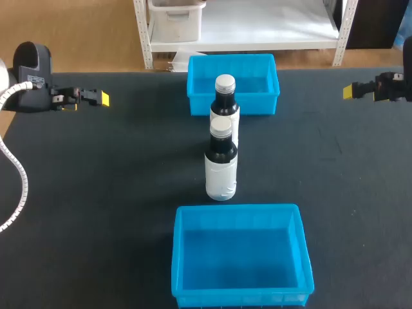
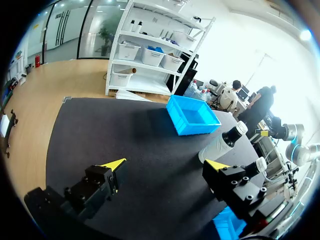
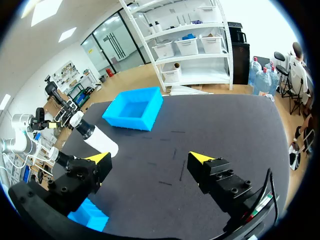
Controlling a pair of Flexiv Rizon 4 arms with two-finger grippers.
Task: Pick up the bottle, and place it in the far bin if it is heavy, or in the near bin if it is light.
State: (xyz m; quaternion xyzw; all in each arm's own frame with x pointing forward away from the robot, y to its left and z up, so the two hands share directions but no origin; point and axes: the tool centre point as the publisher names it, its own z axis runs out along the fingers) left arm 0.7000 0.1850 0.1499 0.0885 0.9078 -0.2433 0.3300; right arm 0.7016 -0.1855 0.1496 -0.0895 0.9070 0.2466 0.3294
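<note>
Item: two dark bottles with white caps and white labels, standing in one line at table centre. The front bottle [image 1: 221, 167] sits toward 6 o'clock, the rear bottle [image 1: 225, 103] just behind it toward 12, close before the far bin [image 1: 193, 90]. The near bin [image 1: 238, 208] lies at 6. At 10 the left gripper [image 1: 96, 98], at 2 the right gripper [image 1: 351, 91], both spread wide and holding nothing. Risk: grabbing one bottle may topple its close neighbour. Label print: unreadable.

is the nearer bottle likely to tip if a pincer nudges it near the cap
Probably: the nearer bottle stands tall and narrow, so a high push could topple it. Its round body would likely roll once down.
</note>
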